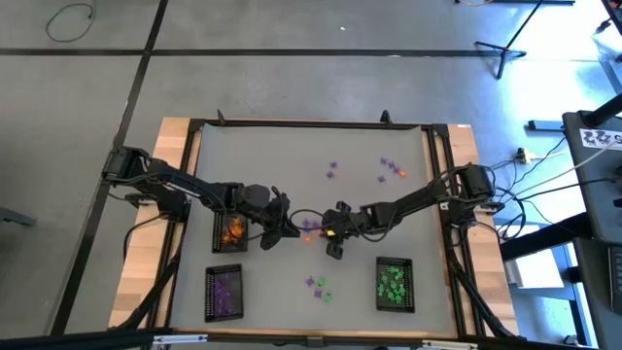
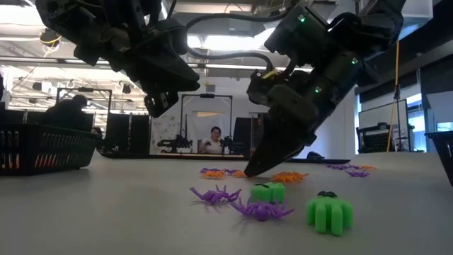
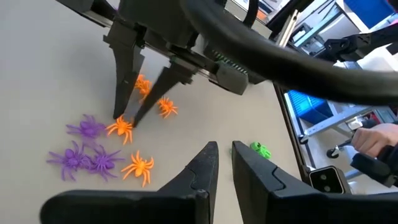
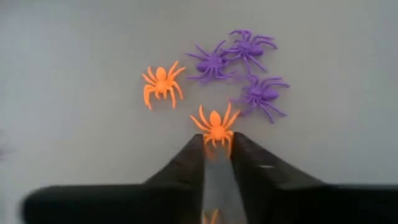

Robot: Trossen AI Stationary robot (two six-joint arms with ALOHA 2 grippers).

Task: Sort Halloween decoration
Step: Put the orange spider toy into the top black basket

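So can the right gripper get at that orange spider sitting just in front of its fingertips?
Probably yes. The right gripper is down at the table with its fingers astride the orange spider; nothing lies between them. The other orange spider and three purple spiders sit apart from it.

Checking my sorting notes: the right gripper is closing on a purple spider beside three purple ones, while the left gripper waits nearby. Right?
Not quite: the spider at the right gripper fingertips is orange, as the right wrist view shows. The three purple ones and the waiting left gripper stand.
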